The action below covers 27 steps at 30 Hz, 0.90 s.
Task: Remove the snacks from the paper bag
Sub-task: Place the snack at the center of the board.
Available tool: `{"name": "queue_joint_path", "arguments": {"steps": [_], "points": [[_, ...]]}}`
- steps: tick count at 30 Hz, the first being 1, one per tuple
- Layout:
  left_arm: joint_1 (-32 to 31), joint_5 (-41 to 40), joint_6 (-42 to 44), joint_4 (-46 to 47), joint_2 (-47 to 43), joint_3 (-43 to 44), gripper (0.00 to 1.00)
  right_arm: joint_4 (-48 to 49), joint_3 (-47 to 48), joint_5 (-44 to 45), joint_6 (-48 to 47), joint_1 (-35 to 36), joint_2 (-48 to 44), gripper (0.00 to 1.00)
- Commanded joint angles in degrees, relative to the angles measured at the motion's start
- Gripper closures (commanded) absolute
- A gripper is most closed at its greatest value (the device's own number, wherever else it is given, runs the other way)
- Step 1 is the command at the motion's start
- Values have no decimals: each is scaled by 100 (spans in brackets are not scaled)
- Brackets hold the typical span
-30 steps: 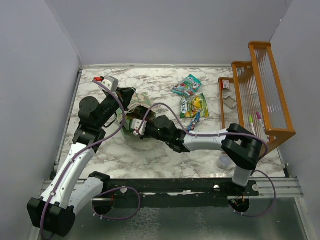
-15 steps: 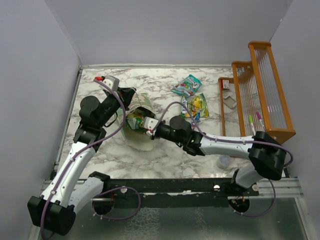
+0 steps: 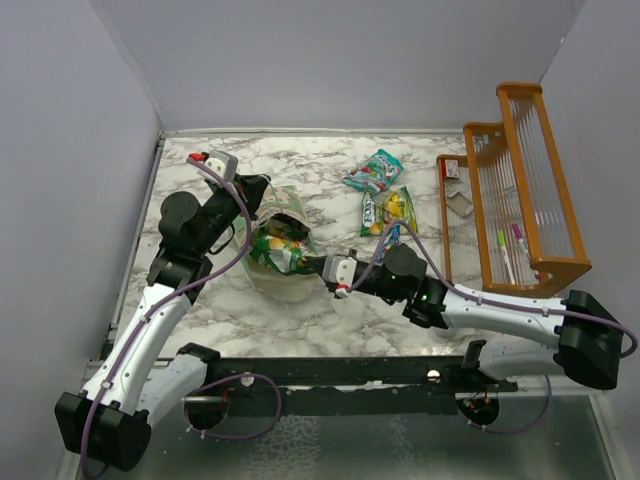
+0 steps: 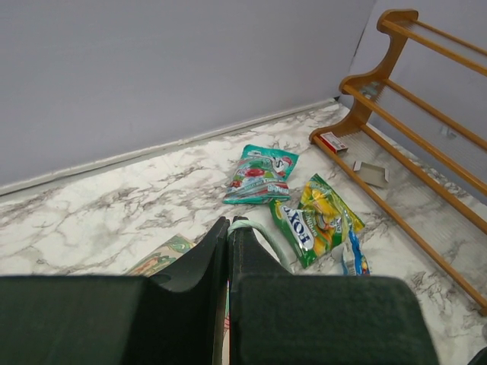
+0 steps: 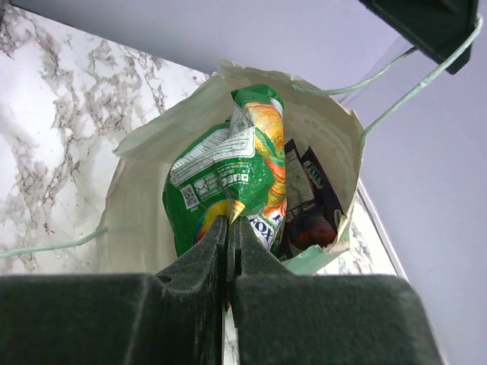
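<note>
The mint-green paper bag (image 3: 285,285) lies open toward the front at centre left; its white inside shows in the right wrist view (image 5: 144,190). My left gripper (image 3: 256,196) is shut on the bag's thin string handle (image 4: 262,232). My right gripper (image 3: 312,262) is shut on the corner of a green snack packet (image 5: 228,167) that sticks out of the bag's mouth (image 3: 278,250). A dark purple-red packet (image 5: 304,205) lies deeper in the bag. A teal packet (image 3: 375,170), a green-yellow packet (image 3: 392,210) and a small blue packet (image 3: 390,240) lie on the table.
The orange wooden rack (image 3: 520,180) stands at the right edge with a small red box (image 3: 452,168), a card and pens on it. The marble table (image 3: 330,310) is walled on the left, back and right.
My right arm has drawn back to the right, out of the bag's mouth, pulling the green packet partly out with it. The left arm holds still.
</note>
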Motion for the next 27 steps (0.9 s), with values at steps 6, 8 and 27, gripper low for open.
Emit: {"name": "queue_joint_path", "arguments": {"steps": [6,8,27], "points": [[-15,-160,78,21,5,106,100,697,-405,-497,-167,-10,-1466,99],[-13,-162,69,18,4,106,100,556,-368,-446,-196,-6,-1807,99],[-16,-142,17,35,8,107,100,988,-317,4687,-725,-13,-1960,99]]}}
